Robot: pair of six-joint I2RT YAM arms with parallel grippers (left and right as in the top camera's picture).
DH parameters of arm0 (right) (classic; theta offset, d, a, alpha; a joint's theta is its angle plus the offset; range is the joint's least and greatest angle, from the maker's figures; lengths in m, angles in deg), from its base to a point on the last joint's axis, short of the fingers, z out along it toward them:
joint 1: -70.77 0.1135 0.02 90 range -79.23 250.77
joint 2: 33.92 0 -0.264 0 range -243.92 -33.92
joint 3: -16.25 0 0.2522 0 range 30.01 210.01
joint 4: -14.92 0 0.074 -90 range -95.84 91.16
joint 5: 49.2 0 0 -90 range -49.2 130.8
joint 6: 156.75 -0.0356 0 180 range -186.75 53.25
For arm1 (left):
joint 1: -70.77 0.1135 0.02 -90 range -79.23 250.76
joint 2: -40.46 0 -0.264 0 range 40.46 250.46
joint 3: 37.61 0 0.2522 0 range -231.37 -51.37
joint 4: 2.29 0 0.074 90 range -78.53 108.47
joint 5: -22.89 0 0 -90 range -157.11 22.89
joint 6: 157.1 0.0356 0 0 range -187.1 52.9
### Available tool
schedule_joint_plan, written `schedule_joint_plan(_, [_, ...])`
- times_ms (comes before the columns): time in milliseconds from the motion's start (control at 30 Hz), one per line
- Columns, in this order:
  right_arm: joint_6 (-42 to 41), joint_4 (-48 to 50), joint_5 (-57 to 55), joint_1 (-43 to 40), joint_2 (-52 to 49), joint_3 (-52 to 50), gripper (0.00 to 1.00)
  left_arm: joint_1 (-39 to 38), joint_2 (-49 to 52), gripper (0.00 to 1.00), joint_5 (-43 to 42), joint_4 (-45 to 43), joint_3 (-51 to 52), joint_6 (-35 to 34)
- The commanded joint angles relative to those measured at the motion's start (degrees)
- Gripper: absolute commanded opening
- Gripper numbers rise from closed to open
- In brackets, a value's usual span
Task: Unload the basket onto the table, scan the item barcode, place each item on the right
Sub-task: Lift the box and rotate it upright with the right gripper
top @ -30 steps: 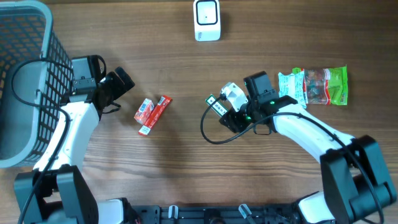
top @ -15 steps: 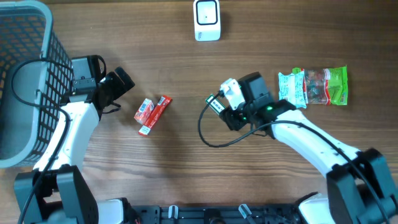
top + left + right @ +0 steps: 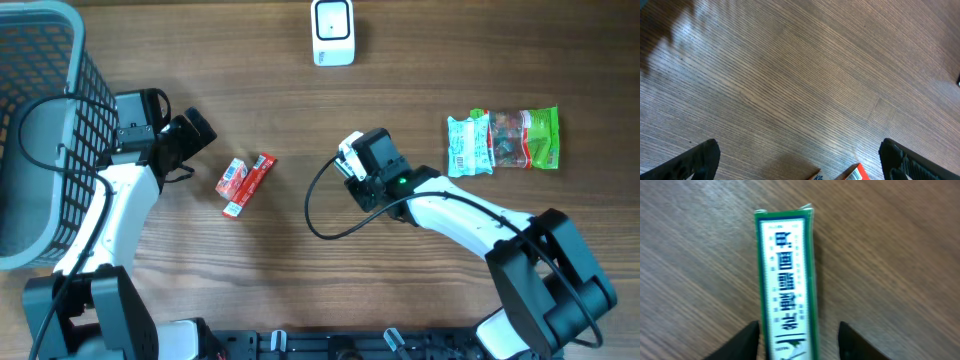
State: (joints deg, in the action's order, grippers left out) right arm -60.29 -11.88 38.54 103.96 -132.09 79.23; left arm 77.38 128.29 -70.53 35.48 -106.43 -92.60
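R claw straddles green box, grip unclear; L claw open. We'd clamp firmly, then turn barcode twd scanner at 12 o'clock.

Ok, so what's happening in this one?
The right tool is closing around a slim green-edged box around mid-table. The white scanner sits at the far edge, and the box is not in front of it yet. The left tool hangs open and empty beside the red packets. Some snack bags lie off to the right.
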Motion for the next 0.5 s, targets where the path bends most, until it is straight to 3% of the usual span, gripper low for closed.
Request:
schedule_joint_plan(0, [-0.6, -0.4, 3.1, 0.1, -1.0, 0.2, 0.45, 0.3, -0.8, 1.00, 0.5, -0.1, -0.1, 1.1])
schedule_joint_plan(233, [-0.6, -0.3, -4.2, 0.1, -2.1, -0.6, 0.43, 0.3, -0.8, 1.00, 0.5, -0.1, -0.1, 1.1])
schedule_joint_plan(467, [-3.5, -0.3, -1.4, 0.1, -3.0, -0.6, 0.43, 0.3, -0.8, 1.00, 0.5, -0.1, -0.1, 1.1])
